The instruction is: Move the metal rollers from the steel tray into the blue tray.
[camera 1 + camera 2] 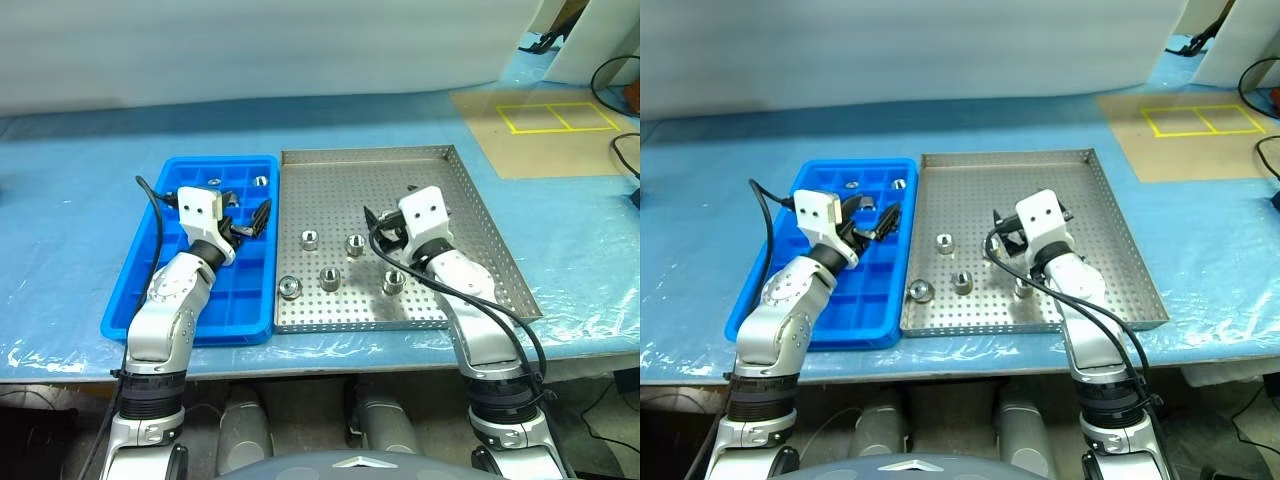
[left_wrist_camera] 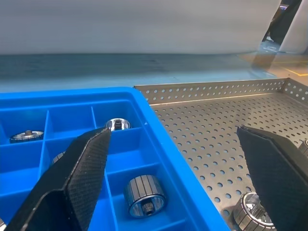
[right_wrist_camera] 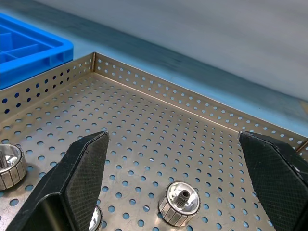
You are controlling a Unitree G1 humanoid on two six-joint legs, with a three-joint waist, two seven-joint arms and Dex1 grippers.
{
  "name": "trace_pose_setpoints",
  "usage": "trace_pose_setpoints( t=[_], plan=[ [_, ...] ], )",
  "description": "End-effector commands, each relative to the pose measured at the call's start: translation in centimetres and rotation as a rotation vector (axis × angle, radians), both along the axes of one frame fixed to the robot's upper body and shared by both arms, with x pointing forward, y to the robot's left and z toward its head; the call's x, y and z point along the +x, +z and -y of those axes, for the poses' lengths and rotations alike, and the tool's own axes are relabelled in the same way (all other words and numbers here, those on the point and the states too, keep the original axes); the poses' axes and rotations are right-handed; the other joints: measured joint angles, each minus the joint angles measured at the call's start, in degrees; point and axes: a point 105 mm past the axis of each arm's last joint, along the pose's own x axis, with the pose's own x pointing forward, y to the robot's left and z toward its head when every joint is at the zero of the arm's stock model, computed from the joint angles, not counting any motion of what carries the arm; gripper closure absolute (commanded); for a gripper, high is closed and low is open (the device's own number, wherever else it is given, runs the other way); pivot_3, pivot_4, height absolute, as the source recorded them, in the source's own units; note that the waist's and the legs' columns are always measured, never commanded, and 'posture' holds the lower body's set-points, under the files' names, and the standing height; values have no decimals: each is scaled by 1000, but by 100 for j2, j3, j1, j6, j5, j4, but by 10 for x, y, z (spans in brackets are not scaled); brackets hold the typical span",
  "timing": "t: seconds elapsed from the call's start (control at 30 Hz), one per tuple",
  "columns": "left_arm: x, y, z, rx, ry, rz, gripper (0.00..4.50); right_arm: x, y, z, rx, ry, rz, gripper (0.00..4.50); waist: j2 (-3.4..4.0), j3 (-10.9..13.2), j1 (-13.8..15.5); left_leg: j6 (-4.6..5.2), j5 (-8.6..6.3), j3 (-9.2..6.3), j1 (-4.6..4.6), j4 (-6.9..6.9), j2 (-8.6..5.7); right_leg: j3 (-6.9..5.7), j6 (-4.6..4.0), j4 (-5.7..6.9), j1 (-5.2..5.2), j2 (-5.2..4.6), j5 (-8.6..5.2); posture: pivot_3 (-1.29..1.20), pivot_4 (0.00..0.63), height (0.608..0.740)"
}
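Worktop (image 1: pixel 80 200) covered in light blue sheeting carries two trays set side by side and touching: the blue tray (image 1: pixel 140 290) on the robot's left and the steel tray (image 1: pixel 470 200) on its right.

Six metal rollers (image 1: pixel 329 279) stand on the perforated floor of the steel tray, all in its near half. One (image 1: pixel 290 288) sits close to the near left corner, just beside the wall shared with the blue tray; three lie a little farther back; the fifth (image 1: pixel 393 282) is near the right arm and the sixth under the right gripper.

Some rollers lie in the blue tray's compartments. Two show in the far row, one (image 1: pixel 260 181) in the cell next to the steel tray and one (image 1: pixel 214 182) a cell or so to its left. The left wrist view shows another (image 2: pixel 145 196) lying on its side in a compartment along the same wall, nearer the robot.

Left gripper (image 1: pixel 250 222) hangs over the blue tray's far right part, jaws spread wide with nothing between them. Right gripper (image 1: pixel 385 232) hangs over the middle of the steel tray, jaws likewise released and empty; in its wrist view one roller (image 3: pixel 179 202) stands on the floor between the two fingers (image 3: pixel 79 180), not touched by either.
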Motion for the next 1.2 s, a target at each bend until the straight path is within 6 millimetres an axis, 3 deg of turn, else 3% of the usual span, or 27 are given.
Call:
trace_pose_setpoints(
  t=[0.03,0.57,0.83,1.2],
  plan=[
    [-1,16,4,8,-18,59,73,-3,12,-1,4,14,55,7,0,0,0,0,0,0,0,0,0,0,0,0,0,0,0,-113,150,740],
    [-3,2,-6,7,-15,51,73,1,-12,8,-10,1,36,7,0,0,-1,0,0,0,0,0,0,0,0,-1,0,0,0,-117,150,740],
    [-2,8,0,4,-20,59,73,3,-15,10,-13,3,42,7,0,0,-2,0,0,0,0,0,0,0,0,-1,0,0,0,-117,150,740],
    [-4,30,11,0,-32,69,73,3,-11,7,-13,8,49,7,0,0,-3,0,0,0,0,1,0,0,0,0,0,0,0,-119,150,740]
  ],
)
